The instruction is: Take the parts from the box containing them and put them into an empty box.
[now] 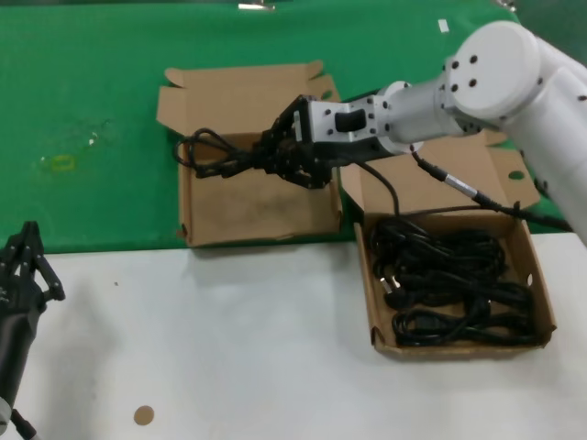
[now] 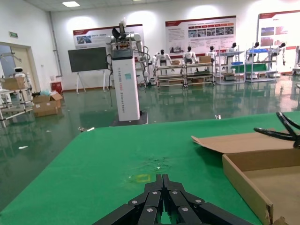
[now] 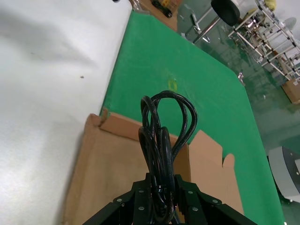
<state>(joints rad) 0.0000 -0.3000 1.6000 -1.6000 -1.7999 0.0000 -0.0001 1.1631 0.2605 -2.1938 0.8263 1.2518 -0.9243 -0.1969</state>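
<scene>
Above the empty box [image 1: 261,206] on green mat [image 1: 92,92], right gripper [image 1: 275,156] pinches a coiled black cable bundle [image 1: 206,156]; more cables lie in full box [image 1: 541,293] at right; left gripper [image 1: 23,266], fingers pressed together, parked low at left.

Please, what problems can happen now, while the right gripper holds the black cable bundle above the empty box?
1. The right gripper holds the cable bundle with its loops reaching out toward the far-left edge of the empty box; if released here, the loops may land on the rim.
2. A thin cable runs from near the gripper down to the full box; if it belongs to the bundle, it could drag other cables out.
The left gripper waits at the table's near-left.
</scene>
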